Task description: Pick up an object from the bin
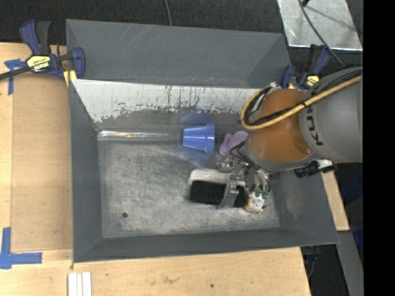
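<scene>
You are looking at a black block (205, 192) with a pale grey upper face. It is lying flat on the floor of the bin (123, 239), right of centre and toward the front wall, with its long side running left to right.

The gripper (237, 184) is sitting low at the right end of this block, touching it or just beside it; you cannot tell which. Its metal parts are overlapping the block's right edge. You cannot tell whether the gripper is released or clenched, and the view is not showing the block grasped in it.

Just to the right of the gripper, a small white thing with yellow and green marks (255, 203) is lying on the floor near the right wall. Its kind is too small to make out.

Behind the gripper, a soft purple thing (232, 142) is resting close against the orange cover (278, 137) of the wrist. Just to its left, a blue cup (199, 137) is lying on its side near the back wall, with its wider end facing right.

The grey arm (330, 122) is reaching in over the right rim, and a yellow-and-black cable (259, 103) is looping over the orange cover.

The left half of the floor is showing bare, scuffed metal.
</scene>
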Controlling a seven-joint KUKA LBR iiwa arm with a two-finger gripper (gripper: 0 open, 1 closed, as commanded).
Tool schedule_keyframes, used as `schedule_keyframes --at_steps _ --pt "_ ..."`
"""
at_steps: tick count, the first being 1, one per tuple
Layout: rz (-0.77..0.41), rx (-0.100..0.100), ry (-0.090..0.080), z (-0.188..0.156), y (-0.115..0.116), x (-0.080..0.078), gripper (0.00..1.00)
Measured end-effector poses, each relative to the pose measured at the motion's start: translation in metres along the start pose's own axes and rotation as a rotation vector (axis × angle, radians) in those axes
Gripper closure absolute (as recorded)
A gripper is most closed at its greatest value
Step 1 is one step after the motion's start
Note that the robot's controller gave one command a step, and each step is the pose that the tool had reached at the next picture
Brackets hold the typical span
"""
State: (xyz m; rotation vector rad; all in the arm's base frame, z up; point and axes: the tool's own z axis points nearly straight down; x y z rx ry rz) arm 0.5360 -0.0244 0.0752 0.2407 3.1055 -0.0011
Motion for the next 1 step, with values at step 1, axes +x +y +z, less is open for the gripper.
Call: schedule_keyframes --at_steps 1 --pt "-0.012 0.001 0.019 -0.1672 -0.0052 0.0113 1.00"
